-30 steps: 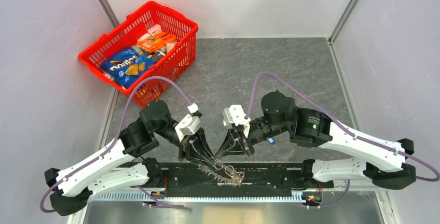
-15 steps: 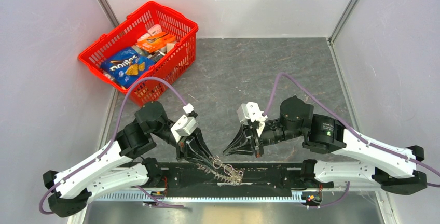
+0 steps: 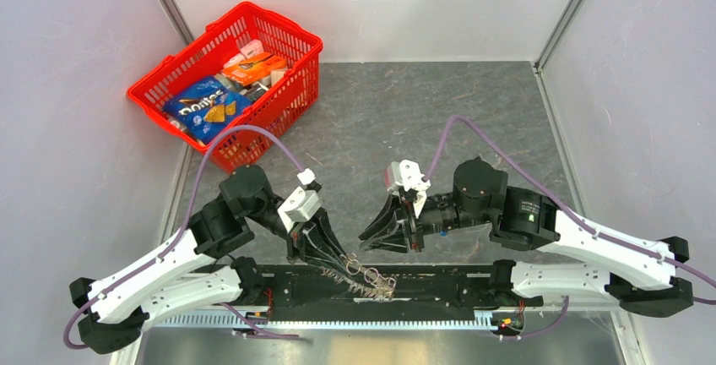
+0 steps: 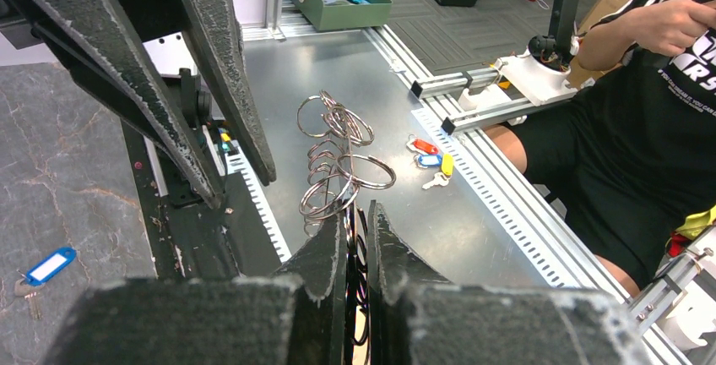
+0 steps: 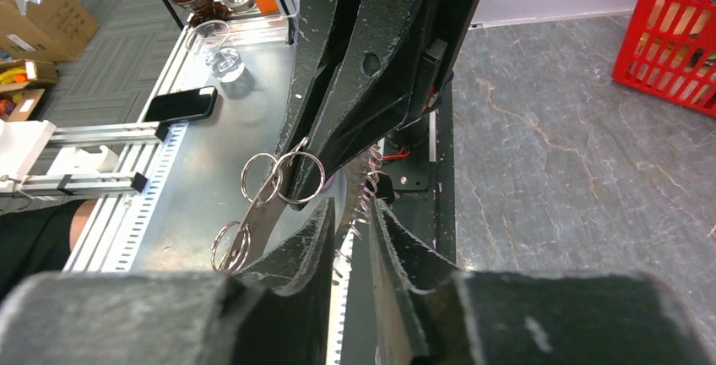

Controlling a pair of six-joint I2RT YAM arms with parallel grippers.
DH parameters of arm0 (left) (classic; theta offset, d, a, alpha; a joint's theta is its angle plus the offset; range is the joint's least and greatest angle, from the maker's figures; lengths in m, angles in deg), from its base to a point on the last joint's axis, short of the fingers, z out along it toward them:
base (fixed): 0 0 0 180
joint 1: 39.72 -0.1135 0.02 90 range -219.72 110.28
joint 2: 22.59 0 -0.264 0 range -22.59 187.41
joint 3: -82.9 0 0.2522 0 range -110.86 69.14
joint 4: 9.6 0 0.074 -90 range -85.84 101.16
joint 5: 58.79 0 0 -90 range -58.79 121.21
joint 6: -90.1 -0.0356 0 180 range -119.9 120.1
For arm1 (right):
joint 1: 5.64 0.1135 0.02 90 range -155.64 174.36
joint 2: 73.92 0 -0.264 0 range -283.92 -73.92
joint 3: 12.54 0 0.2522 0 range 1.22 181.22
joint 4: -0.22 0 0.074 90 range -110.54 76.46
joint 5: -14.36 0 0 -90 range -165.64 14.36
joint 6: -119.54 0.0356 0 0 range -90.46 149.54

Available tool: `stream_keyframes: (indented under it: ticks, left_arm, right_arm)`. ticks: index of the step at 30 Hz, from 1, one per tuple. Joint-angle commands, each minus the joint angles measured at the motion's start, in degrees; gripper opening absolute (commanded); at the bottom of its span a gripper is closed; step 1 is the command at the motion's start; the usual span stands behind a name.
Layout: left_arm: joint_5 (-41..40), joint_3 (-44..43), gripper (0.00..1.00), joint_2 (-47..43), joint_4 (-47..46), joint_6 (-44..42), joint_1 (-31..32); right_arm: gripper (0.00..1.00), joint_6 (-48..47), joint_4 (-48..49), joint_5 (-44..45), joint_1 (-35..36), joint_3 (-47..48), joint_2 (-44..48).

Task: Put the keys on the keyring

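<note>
One red basket (image 3: 228, 78) with one blue chip bag (image 3: 205, 107); two blue-tagged keys (image 4: 49, 266); one bunch of rings (image 3: 365, 279) in the left jaws.

A robotics lab: white panels (image 3: 380, 2) enclose the table (image 3: 473, 103), with aluminium rails (image 4: 485, 113) and a seated person (image 4: 650, 137) past its near edge.

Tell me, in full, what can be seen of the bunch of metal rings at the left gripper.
The bunch of rings is made of several thin, shiny, silvery wire loops, seemingly steel, which are linked and overlap at odd angles. The left gripper is shut on its lower part, so the loops stick out beyond the fingertips, held in the air. Small coiled wire loops hang with it.
</note>
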Motion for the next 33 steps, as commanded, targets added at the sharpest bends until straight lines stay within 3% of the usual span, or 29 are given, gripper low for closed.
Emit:
stream_keyframes:
  ticks: [1, 6, 15, 24, 33]
  left_arm:
    - [1.2, -2.1, 0.02, -0.2, -1.7, -1.7, 0.0]
    - [1.4, -2.1, 0.02, -0.5, -0.9, -2.2, 0.0]
    - [4.8, -1.9, 0.02, -0.3, -0.1, -3.3, 0.0]
    - [9.6, -1.3, 0.02, -2.5, -1.1, -4.0, 0.0]
    - [11.8, 0.0, 0.02, -5.7, -2.5, -3.3, 0.0]
  right_arm:
    - [0.34, 1.6, 2.2, -0.7, 0.2, 3.0, -1.8]
    - [0.43, 3.2, 1.8, -1.9, 0.2, 3.9, -3.0]
    - [0.48, 7.7, -3.1, 1.7, 0.1, 8.3, -2.1]
    - [0.55, 12.9, -7.1, -4.6, -0.8, 13.1, -4.9]
    - [0.56, 19.8, -1.4, -10.5, -1.3, 13.0, -9.9]
